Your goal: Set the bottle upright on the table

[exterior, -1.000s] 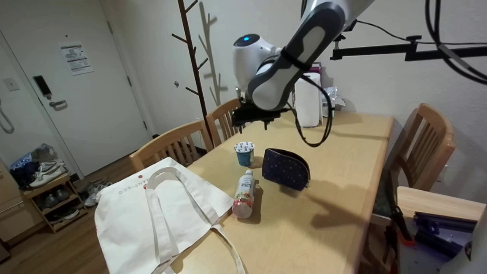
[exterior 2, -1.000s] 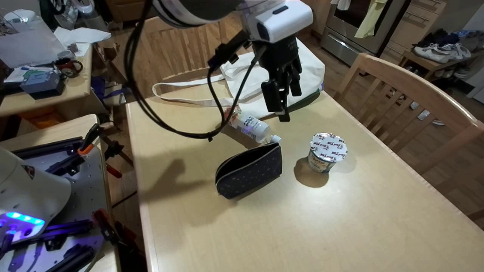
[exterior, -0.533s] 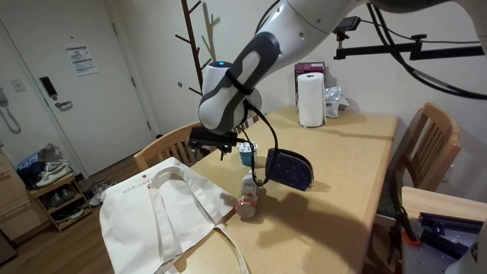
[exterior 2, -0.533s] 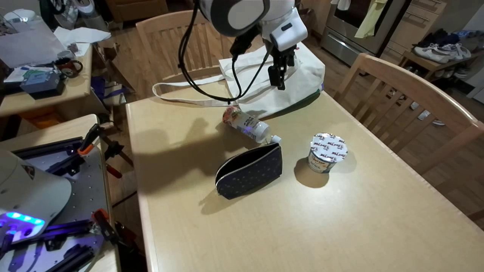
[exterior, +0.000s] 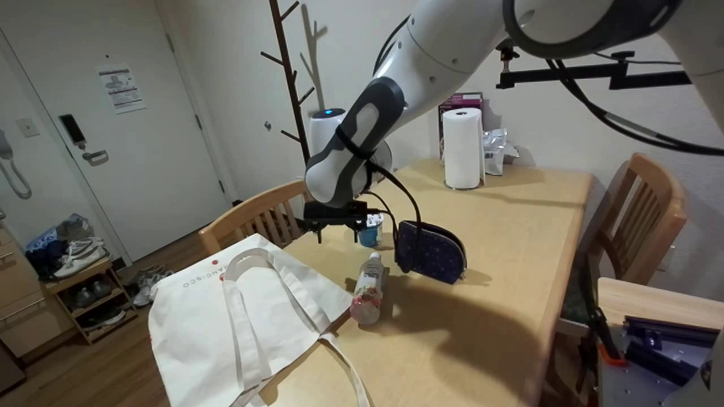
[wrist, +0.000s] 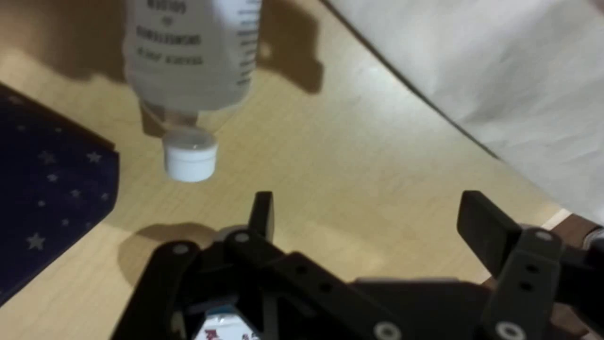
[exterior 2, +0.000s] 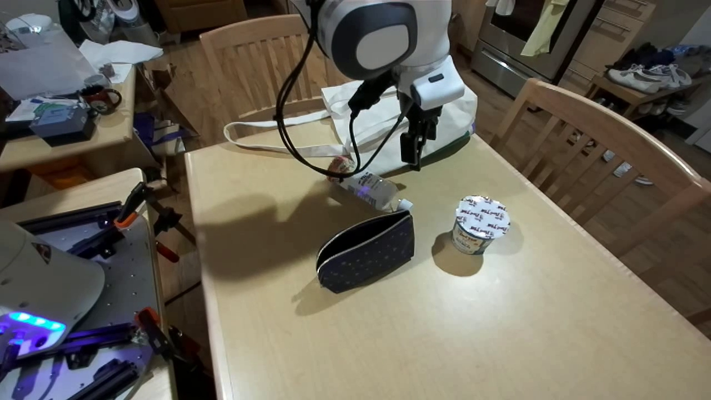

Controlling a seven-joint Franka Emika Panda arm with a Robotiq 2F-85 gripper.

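over the last second the arm [exterior: 435,53] has swung its jaws across towards the white bag [exterior: 266,322], then edged them back a little, seemingly lower; they now hang near the bag's edge, beyond the narrow end of the bottle [exterior: 367,288]; the bottle itself has stayed put, lying on its side on the desk [exterior: 498,226] between the bag and the dark starry pouch [exterior 2: 369,258], its white cap [wrist: 190,158] near the pouch but apart from it; the jaws are spread wide and grip nothing, the bottle lying off to one side of their gap in the wrist view; i take this as lining up for a grasp, with lifting, turning and standing the bottle all yet to do, and a sideways shift probably needed first;

as for what is hard to see, the wrist view cuts off the bottle's lower body at its top edge and blurs the small lettering; black cables [exterior 2: 279,118] loop across the base end in an exterior view; the cup [exterior 2: 482,222] stands plain there, but the jaws mask most of it in the wrist view; how high the jaws hang i cannot judge, nor how full the clear plastic is.
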